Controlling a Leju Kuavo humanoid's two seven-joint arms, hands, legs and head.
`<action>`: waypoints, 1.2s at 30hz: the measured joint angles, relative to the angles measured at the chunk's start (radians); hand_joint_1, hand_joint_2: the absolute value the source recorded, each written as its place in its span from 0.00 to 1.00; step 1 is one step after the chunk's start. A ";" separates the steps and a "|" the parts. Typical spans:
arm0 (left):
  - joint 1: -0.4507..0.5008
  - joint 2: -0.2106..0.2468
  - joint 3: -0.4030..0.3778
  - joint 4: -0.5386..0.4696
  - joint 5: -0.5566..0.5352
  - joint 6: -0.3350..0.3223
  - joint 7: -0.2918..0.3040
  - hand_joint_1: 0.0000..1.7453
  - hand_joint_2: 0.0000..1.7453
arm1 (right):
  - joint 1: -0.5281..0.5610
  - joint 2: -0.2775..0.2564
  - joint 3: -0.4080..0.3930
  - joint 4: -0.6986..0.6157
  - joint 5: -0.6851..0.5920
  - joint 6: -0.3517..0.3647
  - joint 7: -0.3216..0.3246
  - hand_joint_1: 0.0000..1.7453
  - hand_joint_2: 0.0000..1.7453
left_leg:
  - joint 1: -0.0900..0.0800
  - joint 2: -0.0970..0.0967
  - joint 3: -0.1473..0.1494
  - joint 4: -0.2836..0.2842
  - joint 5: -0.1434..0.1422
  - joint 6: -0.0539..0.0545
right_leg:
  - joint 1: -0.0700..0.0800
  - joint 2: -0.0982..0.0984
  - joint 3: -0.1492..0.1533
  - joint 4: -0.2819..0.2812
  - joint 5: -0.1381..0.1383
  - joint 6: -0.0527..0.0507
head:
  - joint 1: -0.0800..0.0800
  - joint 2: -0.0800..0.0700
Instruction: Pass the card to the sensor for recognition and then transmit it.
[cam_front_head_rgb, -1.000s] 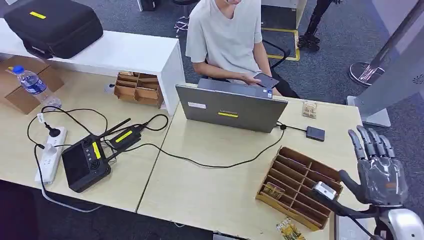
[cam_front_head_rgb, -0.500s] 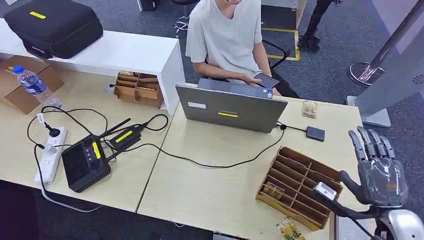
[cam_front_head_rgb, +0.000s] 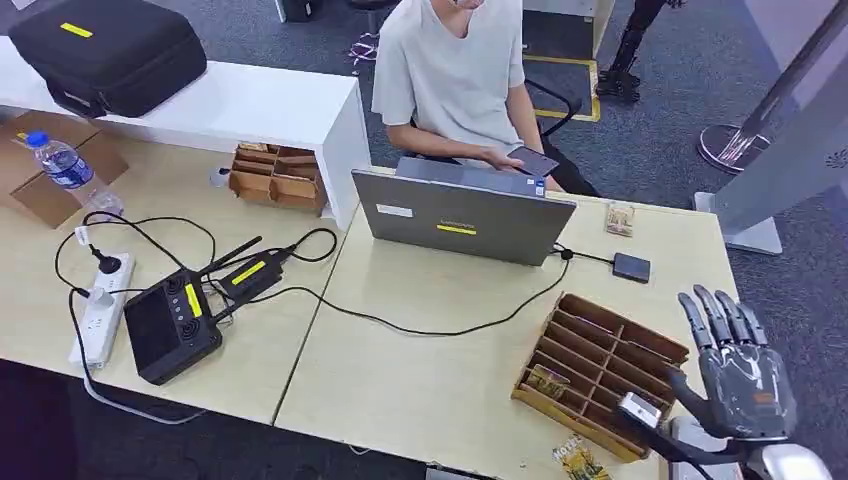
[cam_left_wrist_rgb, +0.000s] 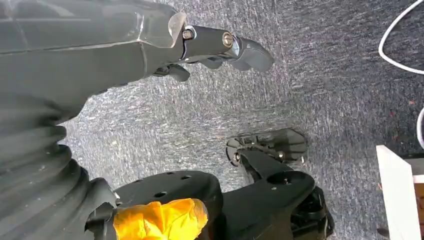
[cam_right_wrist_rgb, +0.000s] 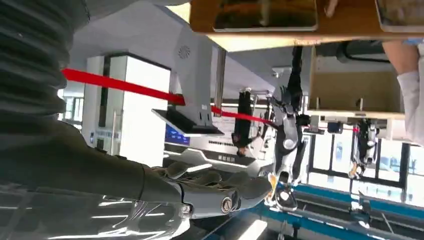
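At the right end of the light wooden table (cam_front_head_rgb: 420, 370), the robot's right hand (cam_front_head_rgb: 740, 370) is raised beside the table edge, palm toward the bench, fingers straight and spread apart, grasping nothing. It stands just to the right of a brown divided organiser tray (cam_front_head_rgb: 600, 365), not touching it. One card (cam_front_head_rgb: 547, 381) lies in a compartment near the tray's left side; another patterned card (cam_front_head_rgb: 580, 462) lies on the table just in front of the tray. A small dark sensor pad (cam_front_head_rgb: 631, 267) sits behind the tray, cabled to an open grey laptop (cam_front_head_rgb: 462, 215). A further small card (cam_front_head_rgb: 619, 219) lies near the far right corner.

The left hand (cam_left_wrist_rgb: 220, 47) hangs over grey carpet (cam_left_wrist_rgb: 325, 75); its fingers are nearly straight with nothing in them.

A person in a pale shirt (cam_front_head_rgb: 450, 70) sits behind the laptop, holding a dark phone (cam_front_head_rgb: 532, 160). On the left table section lie a black handheld controller (cam_front_head_rgb: 175, 325), a white power strip (cam_front_head_rgb: 100, 305) and a water bottle (cam_front_head_rgb: 68, 172). A black case (cam_front_head_rgb: 105, 50) rests on the white shelf (cam_front_head_rgb: 250, 105) behind.
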 joint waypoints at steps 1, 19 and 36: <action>0.000 0.000 0.000 0.000 0.001 0.000 0.000 0.00 1.00 | 0.012 0.000 -0.006 -0.004 -0.001 0.000 0.002 0.00 1.00 | 0.000 0.000 0.000 0.000 0.000 0.000 | 0.000 0.000 0.000 0.000 0.000 0.000 | 0.000 0.000; 0.000 0.000 0.007 0.000 0.002 0.003 0.000 0.00 1.00 | 0.079 0.001 -0.052 -0.013 -0.005 0.000 -0.004 0.00 1.00 | 0.000 0.001 0.000 0.000 0.000 0.000 | 0.000 0.000 0.000 0.000 0.000 0.000 | 0.000 0.000; -0.003 0.000 0.007 0.000 -0.014 -0.003 0.000 0.00 1.00 | 0.002 0.050 -0.015 0.033 0.018 0.019 -0.018 0.00 1.00 | 0.000 0.000 0.000 0.000 0.000 0.000 | 0.000 0.000 0.000 0.000 0.000 0.000 | 0.000 0.000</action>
